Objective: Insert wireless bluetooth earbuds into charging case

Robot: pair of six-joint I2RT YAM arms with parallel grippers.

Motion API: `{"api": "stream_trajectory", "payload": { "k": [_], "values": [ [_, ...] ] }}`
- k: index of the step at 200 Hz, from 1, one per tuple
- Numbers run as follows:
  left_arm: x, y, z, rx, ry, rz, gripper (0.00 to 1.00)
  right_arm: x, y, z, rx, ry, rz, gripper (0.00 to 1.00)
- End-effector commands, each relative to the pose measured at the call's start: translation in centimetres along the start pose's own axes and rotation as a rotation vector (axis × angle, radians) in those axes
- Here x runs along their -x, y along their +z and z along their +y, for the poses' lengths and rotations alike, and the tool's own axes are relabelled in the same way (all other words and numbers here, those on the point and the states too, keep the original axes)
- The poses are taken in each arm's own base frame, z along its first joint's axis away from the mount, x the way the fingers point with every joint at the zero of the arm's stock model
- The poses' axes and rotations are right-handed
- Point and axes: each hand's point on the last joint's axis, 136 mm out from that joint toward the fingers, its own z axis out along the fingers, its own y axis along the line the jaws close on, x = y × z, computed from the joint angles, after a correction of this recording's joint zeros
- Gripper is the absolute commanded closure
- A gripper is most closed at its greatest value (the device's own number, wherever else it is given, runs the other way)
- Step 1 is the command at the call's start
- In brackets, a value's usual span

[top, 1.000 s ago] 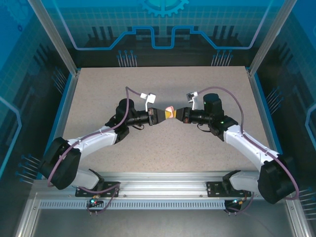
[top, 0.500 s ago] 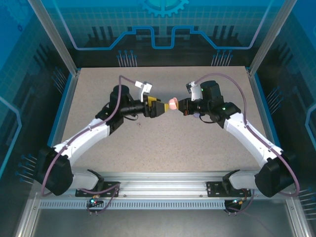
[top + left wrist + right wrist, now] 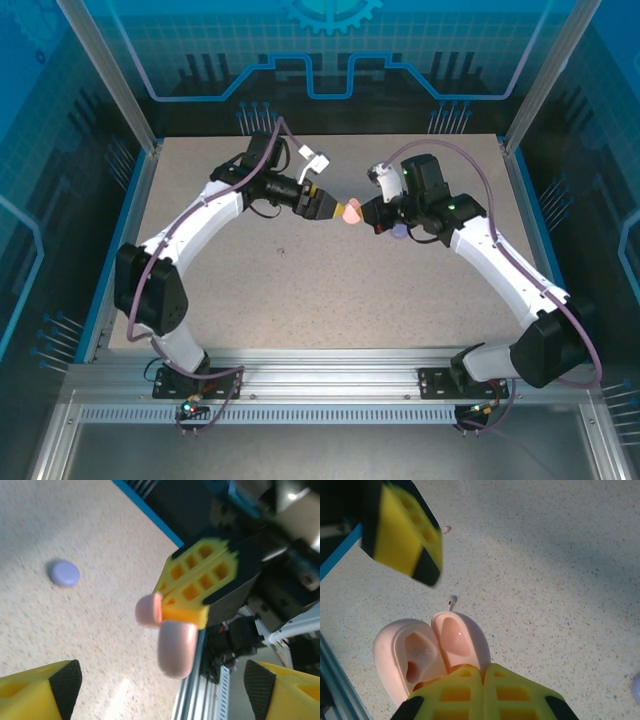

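We log: left gripper (image 3: 322, 205) just released, fingers apart, backed off the open pink case (image 3: 420, 650); right gripper (image 3: 482, 672) stays clamped on it. One earbud (image 3: 451, 600) lies on table (image 3: 545, 555) just past right fingertips, not inserted.

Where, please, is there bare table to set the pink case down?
Bare: the table between left arm, right arm and near rail, except one tiny earbud. Crowded: where left gripper and right gripper meet at the pink case, purple case beside.
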Motion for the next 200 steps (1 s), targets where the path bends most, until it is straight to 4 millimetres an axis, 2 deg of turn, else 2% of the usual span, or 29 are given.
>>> {"api": "stream_trajectory", "payload": {
  "k": [1,43,89,200],
  "values": [
    [-0.7,-0.2,-2.2,-0.105,-0.012,0.056,0.17,0.1,0.2,1.3,0.051,-0.038,0.022,1.00],
    [-1.2,1.1,-2.4,-0.156,-0.037,0.108,0.30,0.1,0.9,1.4,0.055,-0.032,0.040,1.00],
    [-1.7,2.6,-2.2,-0.170,-0.044,0.149,0.39,0.4,1.2,1.8,0.065,-0.037,0.045,1.00],
    [-1.2,3.0,-1.2,-0.153,-0.033,0.134,0.53,0.1,1.5,1.6,0.057,-0.044,0.062,1.00]
  ]
}}
